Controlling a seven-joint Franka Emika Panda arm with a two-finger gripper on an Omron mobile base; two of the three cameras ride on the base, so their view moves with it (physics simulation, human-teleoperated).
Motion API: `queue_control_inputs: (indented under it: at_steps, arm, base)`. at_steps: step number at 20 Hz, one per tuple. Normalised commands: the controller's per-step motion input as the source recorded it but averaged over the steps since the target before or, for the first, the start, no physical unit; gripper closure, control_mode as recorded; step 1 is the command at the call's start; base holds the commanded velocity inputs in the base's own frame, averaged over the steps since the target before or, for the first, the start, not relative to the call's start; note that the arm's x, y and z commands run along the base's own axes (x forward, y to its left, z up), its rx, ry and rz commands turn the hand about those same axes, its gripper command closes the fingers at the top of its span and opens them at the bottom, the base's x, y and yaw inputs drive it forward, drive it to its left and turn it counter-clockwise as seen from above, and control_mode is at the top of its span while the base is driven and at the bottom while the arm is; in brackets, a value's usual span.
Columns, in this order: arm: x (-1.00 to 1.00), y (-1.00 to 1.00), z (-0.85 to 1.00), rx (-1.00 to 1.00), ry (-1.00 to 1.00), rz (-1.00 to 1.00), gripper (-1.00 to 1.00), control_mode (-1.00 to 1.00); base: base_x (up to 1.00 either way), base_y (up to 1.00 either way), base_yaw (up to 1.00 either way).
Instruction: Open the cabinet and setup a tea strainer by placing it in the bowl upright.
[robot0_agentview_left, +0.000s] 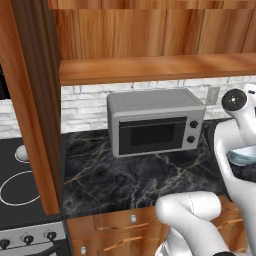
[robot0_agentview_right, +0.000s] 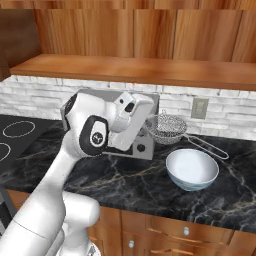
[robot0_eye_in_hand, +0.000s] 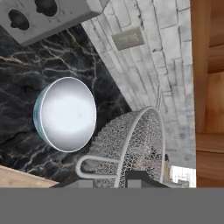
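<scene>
The cabinet stands open, its reddish-brown door (robot0_agentview_left: 31, 100) swung out at the left and its plain wood shelf (robot0_agentview_right: 135, 67) bare. My gripper (robot0_agentview_right: 150, 123) is shut on the tea strainer (robot0_agentview_right: 168, 129), a grey mesh basket with a long wire handle pointing right. The strainer hangs in the air just in front of the microwave's right end, above and left of the bowl (robot0_agentview_right: 192, 169). The white, blue-tinted bowl sits upright on the dark marble counter. In the hand view the strainer (robot0_eye_in_hand: 140, 144) fills the space before my gripper (robot0_eye_in_hand: 123, 181), with the bowl (robot0_eye_in_hand: 65, 114) beyond it to the left.
A grey microwave (robot0_agentview_left: 155, 122) stands on the counter against the white brick wall. A wall outlet (robot0_agentview_right: 199, 108) is behind the bowl. The stovetop (robot0_agentview_left: 17, 185) lies at the left. Drawer fronts (robot0_agentview_right: 185, 231) with small knobs run below the counter edge.
</scene>
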Motion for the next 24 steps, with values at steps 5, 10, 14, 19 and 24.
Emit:
queue_control_inputs:
  at_steps: [5, 10, 14, 19, 24]
  arm:
    - [0.03, -0.41, -0.7, 0.02, 0.02, 0.28, 1.0, -1.0]
    - [0.13, -0.18, -0.53, 0.1, 0.0, 0.25, 1.0, -1.0]
    - [0.06, -0.16, -0.72, 0.05, 0.05, 0.13, 1.0, -1.0]
    - [0.0, -0.19, -0.56, 0.03, 0.04, 0.03, 1.0, -1.0]
    - [0.02, -0.15, -0.22, 0.0, 0.0, 0.0, 1.0, -1.0]
  base:
    - [0.0, 0.0, 0.0]
    - [0.0, 0.0, 0.0]
    - [0.0, 0.0, 0.0]
    - [0.0, 0.0, 0.0]
    - [0.0, 0.0, 0.0]
